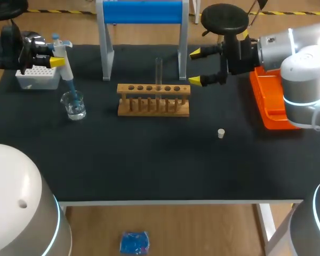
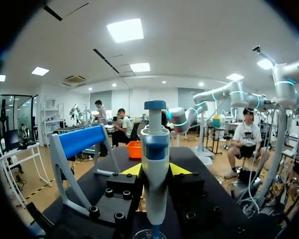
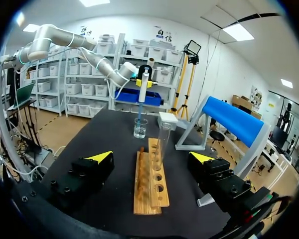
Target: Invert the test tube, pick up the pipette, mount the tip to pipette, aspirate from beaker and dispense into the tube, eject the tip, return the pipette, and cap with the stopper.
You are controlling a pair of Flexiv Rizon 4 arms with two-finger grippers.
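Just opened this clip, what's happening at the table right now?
The left gripper is shut on the pipette, holding it upright with its tip down in the beaker, so this looks like the aspirating step. The right gripper hangs open beside the wooden rack, where the test tube stands upright. The stopper lies loose on the table, so the tube is not yet capped.

Silver-white arms (image 1: 304,69), black yellow-tipped jaws
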